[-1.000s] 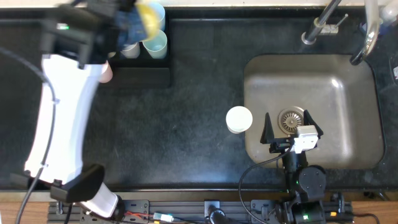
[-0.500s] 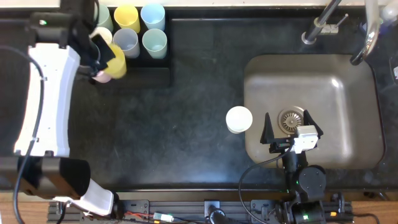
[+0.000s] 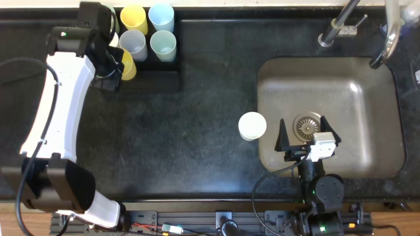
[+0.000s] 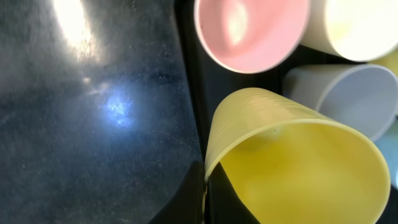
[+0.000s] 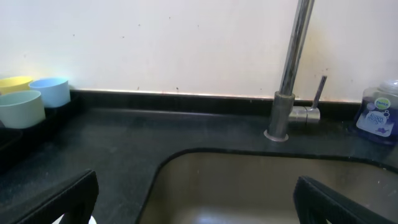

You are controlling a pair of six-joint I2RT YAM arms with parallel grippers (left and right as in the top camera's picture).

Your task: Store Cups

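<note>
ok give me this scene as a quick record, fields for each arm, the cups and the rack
left gripper: shut on the rim of the held yellow cup, tilted at the rack
right gripper: open, empty, over the sink
in rack: back yellow cup, blue cup, grey cup, teal cup, pink cup
white cup: upright on the counter, left of the sink
not yet stored: white cup

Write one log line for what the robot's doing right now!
left gripper: holds yellow cup at rack | right gripper: open, over sink | white cup: on counter
</note>
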